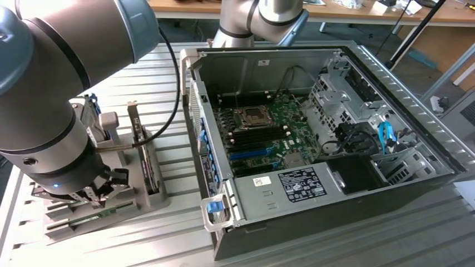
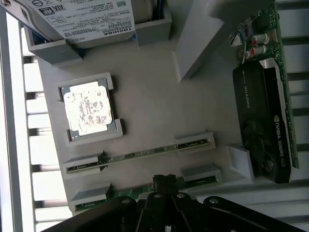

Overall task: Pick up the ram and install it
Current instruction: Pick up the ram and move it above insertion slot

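A tray (image 1: 144, 201) is set on the table (image 1: 171, 240) at the exterior view's left, just beside the open computer case (image 1: 426, 130). On the tray, a hard drive (image 2: 91, 17) is held at the far end, a graphics card (image 2: 263, 116) along the side towards the case, and a processor (image 2: 88, 108) in the middle. At the near end the ram (image 2: 123, 194) is seated in the outermost slot, beside a second stick (image 2: 140, 155) and under the gripper (image 2: 164, 186).

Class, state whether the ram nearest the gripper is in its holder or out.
In. The ram sits in its slot on the grey tray, with the gripper right at it.
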You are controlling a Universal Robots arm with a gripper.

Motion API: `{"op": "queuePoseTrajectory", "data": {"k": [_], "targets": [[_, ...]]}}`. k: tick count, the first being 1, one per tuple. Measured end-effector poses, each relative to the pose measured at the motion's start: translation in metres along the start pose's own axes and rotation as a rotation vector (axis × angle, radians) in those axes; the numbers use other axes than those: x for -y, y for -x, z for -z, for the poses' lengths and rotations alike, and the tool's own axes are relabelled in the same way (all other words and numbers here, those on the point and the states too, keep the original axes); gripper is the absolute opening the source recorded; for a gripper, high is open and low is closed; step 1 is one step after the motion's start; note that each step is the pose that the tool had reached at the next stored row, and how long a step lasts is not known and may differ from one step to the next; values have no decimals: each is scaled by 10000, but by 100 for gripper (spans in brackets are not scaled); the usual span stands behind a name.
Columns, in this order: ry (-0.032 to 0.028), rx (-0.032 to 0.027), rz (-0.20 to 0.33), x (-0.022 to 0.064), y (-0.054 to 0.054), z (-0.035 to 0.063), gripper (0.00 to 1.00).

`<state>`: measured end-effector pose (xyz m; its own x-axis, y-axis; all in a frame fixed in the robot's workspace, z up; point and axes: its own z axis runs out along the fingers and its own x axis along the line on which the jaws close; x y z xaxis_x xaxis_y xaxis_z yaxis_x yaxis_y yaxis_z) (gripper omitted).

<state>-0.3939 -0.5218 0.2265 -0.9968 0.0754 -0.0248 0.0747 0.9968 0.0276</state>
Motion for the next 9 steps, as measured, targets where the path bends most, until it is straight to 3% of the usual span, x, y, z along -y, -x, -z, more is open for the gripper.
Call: {"op": "queuePoseTrajectory", "data": {"k": [4, 9], "targets": [[1, -8, 172, 1, -1, -12, 11], [32, -37, 1334, 1, -1, -25, 11]]}}
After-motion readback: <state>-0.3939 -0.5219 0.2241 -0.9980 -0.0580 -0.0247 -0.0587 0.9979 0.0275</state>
